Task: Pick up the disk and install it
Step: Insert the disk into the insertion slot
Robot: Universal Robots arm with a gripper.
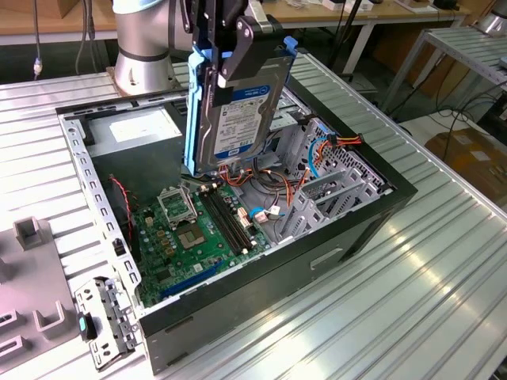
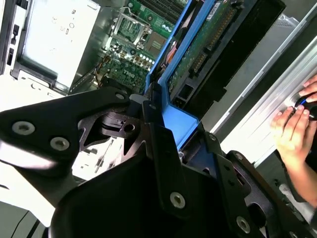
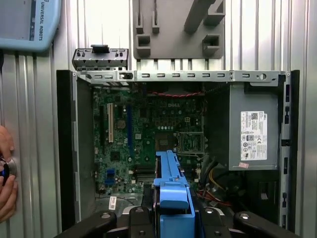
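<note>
the pick-up looks done and the carry-in is in hand: 1 gripper [image 1: 235, 57] is pinched onto the top edge of the 1 disk [image 1: 238, 111], which hangs upright over the 1 open computer case [image 1: 261, 297], above the motherboard [image 1: 190, 229] and not yet seated. as i judge it, installing calls for lining the blue carrier up squarely with the drive cage [image 1: 329, 186] and clearing the loose cables [image 1: 273, 186]. also counted: 1 power supply [image 3: 250, 131], 1 grey fixture plate [image 3: 178, 42], and a person's hand [image 2: 294, 129] resting on the table [image 1: 412, 301] beside the case.

Disk [image 1: 238, 111] over motherboard [image 1: 190, 233] in case [image 1: 261, 289].
</note>
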